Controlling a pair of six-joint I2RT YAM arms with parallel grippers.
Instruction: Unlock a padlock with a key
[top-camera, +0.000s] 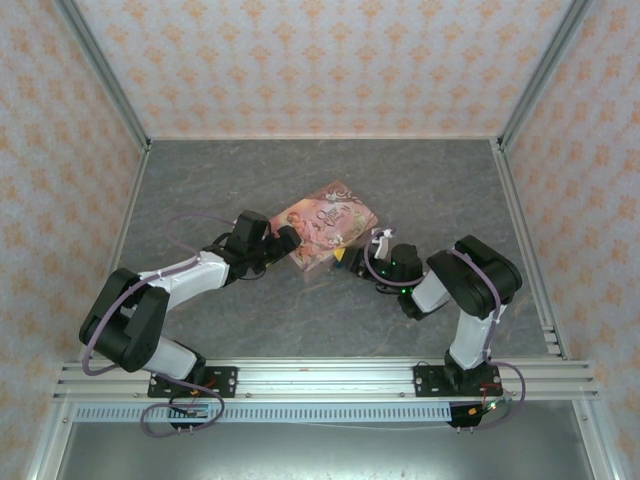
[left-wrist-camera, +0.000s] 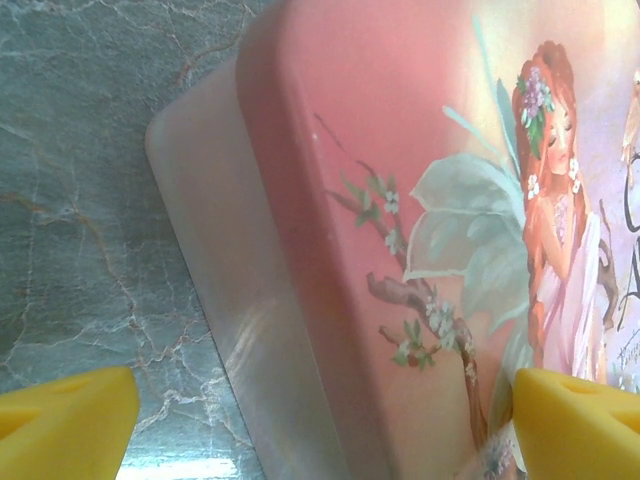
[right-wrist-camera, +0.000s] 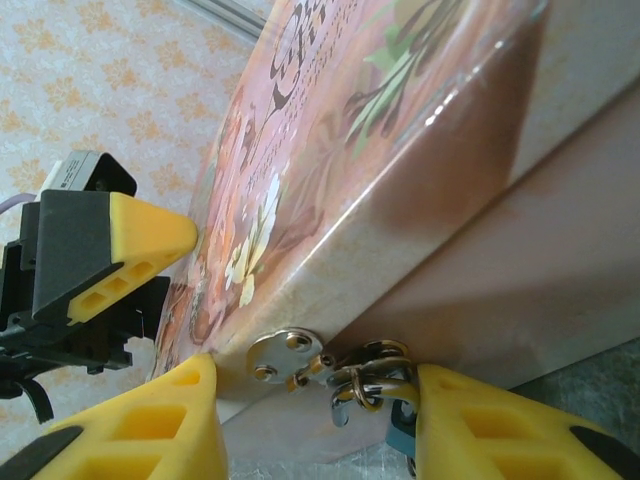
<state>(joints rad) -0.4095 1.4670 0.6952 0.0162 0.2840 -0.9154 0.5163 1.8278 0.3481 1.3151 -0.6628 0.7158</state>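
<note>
Tiny teal metal padlock (right-wrist-camera: 399, 440), there it is. Just a sliver of it shows, low against the front wall of the pink illustrated rectangular tin box (right-wrist-camera: 400, 130). It is tucked behind the inner face of one yellow finger (right-wrist-camera: 480, 430) of the right gripper (right-wrist-camera: 315, 385). Too little is visible to call its long axis.

Beside it, a cluster of silver wire rings (right-wrist-camera: 370, 378) links across to a round riveted silver hasp plate (right-wrist-camera: 280, 358) under the lid's edge. So the whole chain of hardware runs sideways, straight across the gap between the jaws. Those jaws stand partly spread, one finger on each side of the chain. The padlock-side finger is touching or just beside the rings, and the other is apart from the plate. Nothing is pinched that I can see. Whether a key hangs on those rings, I can't tell.

Here's the relation that matters: the padlock sits off-centre, hard against one finger rather than midway. My read is that a squeeze from here would catch rings and plate before the lock body. The right arm is plainly the nearer one.

The left gripper (left-wrist-camera: 322, 400) is at another corner of the tin, jaws spread wide. One finger is over the grey marbled table (left-wrist-camera: 80, 200) and the other over the lid, astride the corner and not visibly clamping it.
</note>
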